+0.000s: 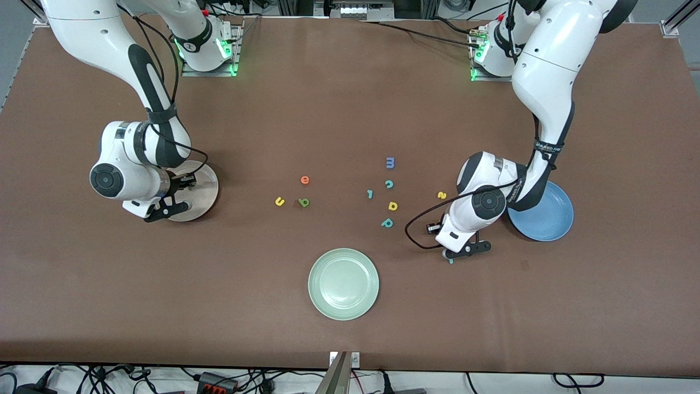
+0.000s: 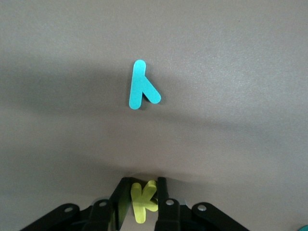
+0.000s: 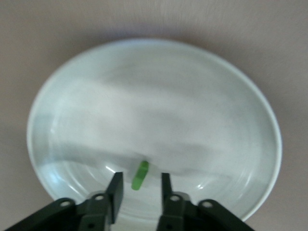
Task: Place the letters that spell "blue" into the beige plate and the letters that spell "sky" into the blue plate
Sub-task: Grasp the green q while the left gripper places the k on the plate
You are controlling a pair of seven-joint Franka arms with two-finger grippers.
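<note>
Your left gripper (image 2: pixel 144 204) is pinching the yellow "k" (image 2: pixel 143 199) between its pads, low over the brown table (image 1: pixel 339 98) just beside the blue plate (image 1: pixel 552 219), toward the front camera from the yellow "s" (image 1: pixel 442 195). The teal "y" (image 2: pixel 142 85) lies flat on the table under that gripper, a little apart from the held letter.

Expect these foam letters to be very light, soft and slightly springy: a firm squeeze will dent them, and a thin piece may cling to a pad when you let go. Take them across a straight stroke, edge to edge, as with the "k" now.

Your right gripper (image 3: pixel 139 190) hangs over the beige plate (image 1: pixel 210 189) with its jaws parted; the green "l" (image 3: pixel 140 175) shows between them, free of both pads as far as you can judge, and whether it already rests on the plate you cannot tell.

The orange "e" (image 1: pixel 305 179), yellow "u" (image 1: pixel 279 202) and dark green "b" (image 1: pixel 304 203) sit together mid-table, nearer the right arm's end. The blue "m" (image 1: pixel 390 162), teal "c" (image 1: pixel 389 184), a small teal letter (image 1: pixel 370 193), a rounded yellow letter (image 1: pixel 392 206) and teal "p" (image 1: pixel 387 222) cluster close, so approach from above. The pale green plate (image 1: pixel 343 283) lies nearest the front camera. The table covering looks matte and flat, with plenty of open room around both plates.
</note>
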